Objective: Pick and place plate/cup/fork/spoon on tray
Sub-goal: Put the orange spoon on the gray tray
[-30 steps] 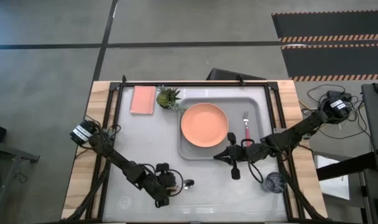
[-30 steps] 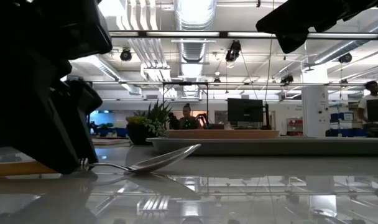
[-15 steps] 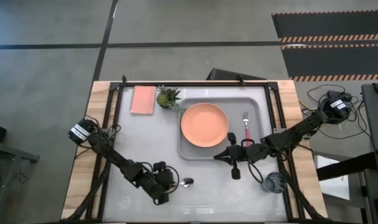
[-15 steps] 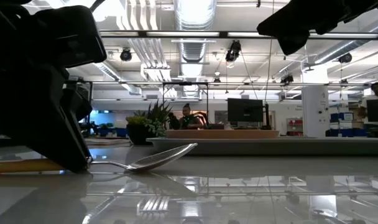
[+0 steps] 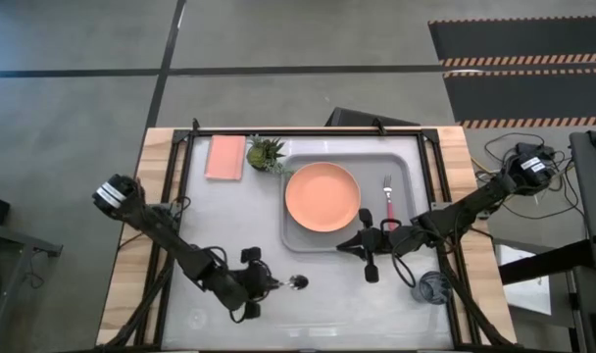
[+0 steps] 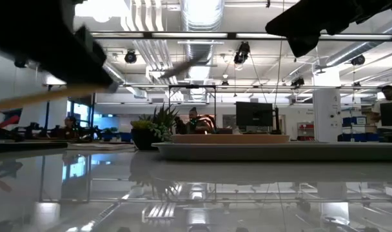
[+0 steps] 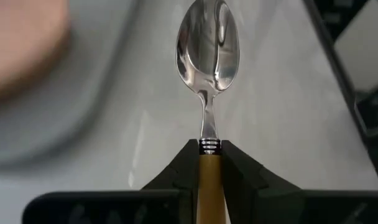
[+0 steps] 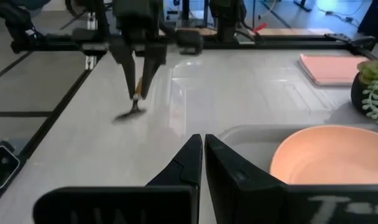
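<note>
Left gripper (image 7: 209, 163) clamped on the orange handle of the small silver-bowled spoon (image 7: 207, 56), metal neck emerging just past the fingertips; bowl points straight ahead of the gripper, long axis in line with the fingers. Spoon appears lifted clear of the tabletop: the low view shows handle and bowl up in the air. In the high view the left gripper (image 5: 251, 286) sits near the table's front edge, spoon bowl (image 5: 299, 282) pointing right, in front of the large light grey rectangular tray (image 5: 404, 165), which lies beyond and to the right; judged next move is a carry toward the tray. Left arm is plainly the nearer, already holding. Right gripper (image 8: 202, 158) fingers pressed together, holding nothing, hovering at the tray's front edge. Small dark grey translucent cup (image 5: 434, 287) on the table in front of the tray's right corner, not yet placed. On the tray: round salmon-orange plate (image 5: 322, 196), and right of it the pink-red-handled fork (image 5: 387, 200). No readable writing or labels anywhere.
</note>
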Controlling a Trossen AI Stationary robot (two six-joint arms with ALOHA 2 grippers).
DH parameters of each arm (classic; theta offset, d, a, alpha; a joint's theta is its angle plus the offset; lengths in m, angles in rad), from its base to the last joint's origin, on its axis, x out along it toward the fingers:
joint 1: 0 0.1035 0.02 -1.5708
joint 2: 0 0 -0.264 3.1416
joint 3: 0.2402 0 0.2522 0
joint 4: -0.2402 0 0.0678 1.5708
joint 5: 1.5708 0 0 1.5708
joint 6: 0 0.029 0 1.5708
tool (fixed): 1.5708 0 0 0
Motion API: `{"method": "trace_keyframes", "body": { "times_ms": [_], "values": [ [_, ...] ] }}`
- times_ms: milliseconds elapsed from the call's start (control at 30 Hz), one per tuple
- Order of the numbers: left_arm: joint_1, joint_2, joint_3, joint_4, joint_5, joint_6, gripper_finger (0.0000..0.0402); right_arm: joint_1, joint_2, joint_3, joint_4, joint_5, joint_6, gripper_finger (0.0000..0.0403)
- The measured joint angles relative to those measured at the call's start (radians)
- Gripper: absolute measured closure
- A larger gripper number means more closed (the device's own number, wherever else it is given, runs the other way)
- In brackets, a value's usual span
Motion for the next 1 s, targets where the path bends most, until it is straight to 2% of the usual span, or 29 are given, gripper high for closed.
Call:
{"method": "trace_keyframes", "body": {
  "times_ms": [200, 333, 500, 667, 800, 1000],
  "values": [
    [0.0, -0.104, 0.001, 0.085, -0.195, 0.215, 0.0376, 0.0, 0.0, -0.016, 0.061, 0.005, -0.005, 0.0394],
    [0.007, -0.116, 0.001, 0.31, -0.344, 0.473, 0.0376, 0.0, 0.037, -0.044, 0.256, 0.08, -0.026, 0.0393],
    [0.037, -0.095, 0.001, 0.534, -0.406, 0.751, 0.0376, -0.002, 0.128, -0.044, 0.422, 0.116, -0.096, 0.0367],
    [0.076, -0.092, 0.001, 0.559, -0.503, 0.788, 0.0376, -0.01, 0.222, -0.024, 0.591, 0.154, -0.132, 0.0301],
    [0.108, -0.092, -0.009, 0.561, -0.67, 0.748, 0.0376, -0.012, 0.308, -0.009, 0.798, 0.291, -0.216, 0.0241],
    [0.126, -0.091, -0.024, 0.559, -0.695, 0.7, 0.0372, -0.039, 0.484, 0.021, 1.092, 0.284, -0.228, 0.0189]
  ]
}}
